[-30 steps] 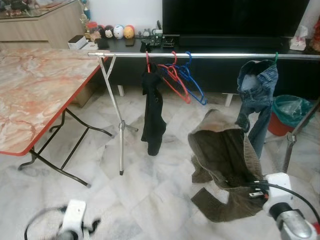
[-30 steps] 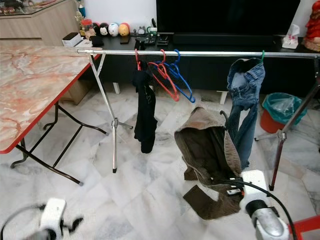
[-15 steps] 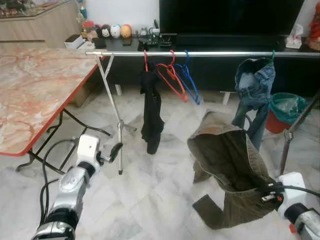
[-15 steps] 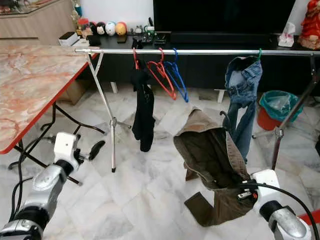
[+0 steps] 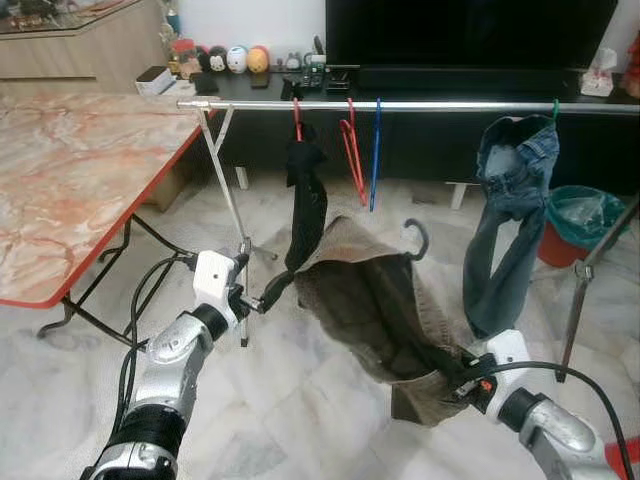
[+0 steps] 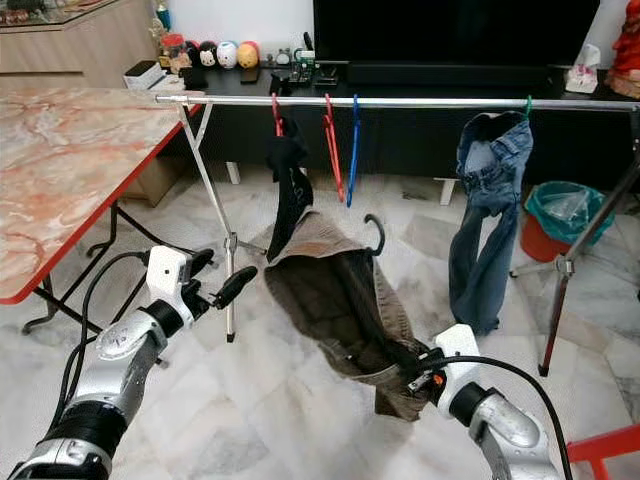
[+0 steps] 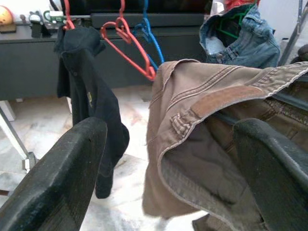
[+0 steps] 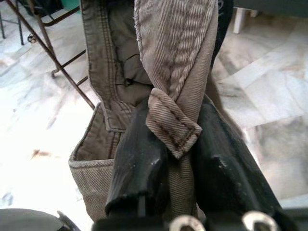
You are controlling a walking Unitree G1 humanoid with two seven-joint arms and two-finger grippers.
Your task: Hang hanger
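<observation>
Brown trousers hang on a black hanger whose hook sticks up free, below the silver rail. My right gripper is low at the right, shut on the trousers' waistband; the right wrist view shows both fingers clamped on the fabric beside a belt loop. My left gripper is open at the trousers' left edge, next to the rack leg. In the left wrist view its fingers stand wide apart with the trousers just beyond them.
A black garment, two red hangers, a blue hanger and jeans hang on the rail. A marble table stands at the left. A green-lined bin and a rack leg are at the right.
My left arm has come up from below and reached to the trousers' left edge. The right gripper has carried the trousers leftward, under the empty hangers. The camera shifted slightly.
</observation>
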